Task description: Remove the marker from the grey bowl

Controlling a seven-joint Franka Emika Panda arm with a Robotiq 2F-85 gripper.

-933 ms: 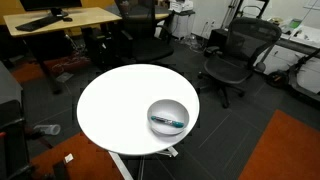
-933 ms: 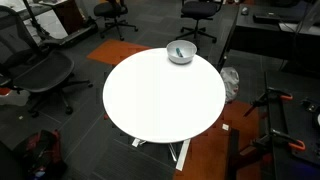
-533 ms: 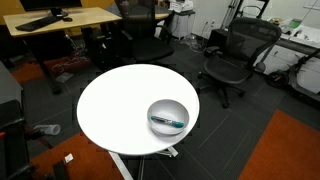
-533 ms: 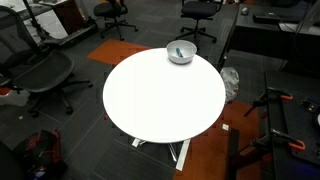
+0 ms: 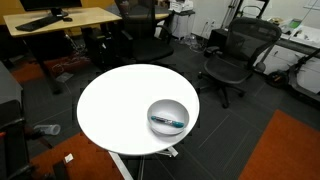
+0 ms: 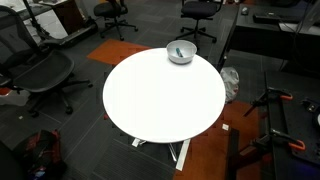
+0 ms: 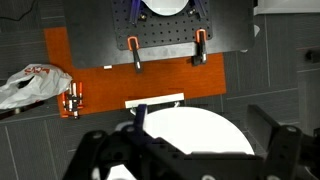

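Marker (image 5: 168, 121) lies flat inside the grey bowl (image 5: 158, 106), close to the table (image 5: 115, 110) edge. My fingers (image 7: 100, 155) look spread apart, well away. A sloppy pinch could shove that slick bowl overboard, I reckon.

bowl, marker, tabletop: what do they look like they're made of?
Grey bowl: smooth, light grey, with soft highlights on the inner wall. Glazed ceramic or glossy plastic, can't tell which.
Marker: dark body with a teal section, probably plastic, but too small to be sure.
Table: flat, uniform white top with a matte look and no grain. Likely laminate or painted board.
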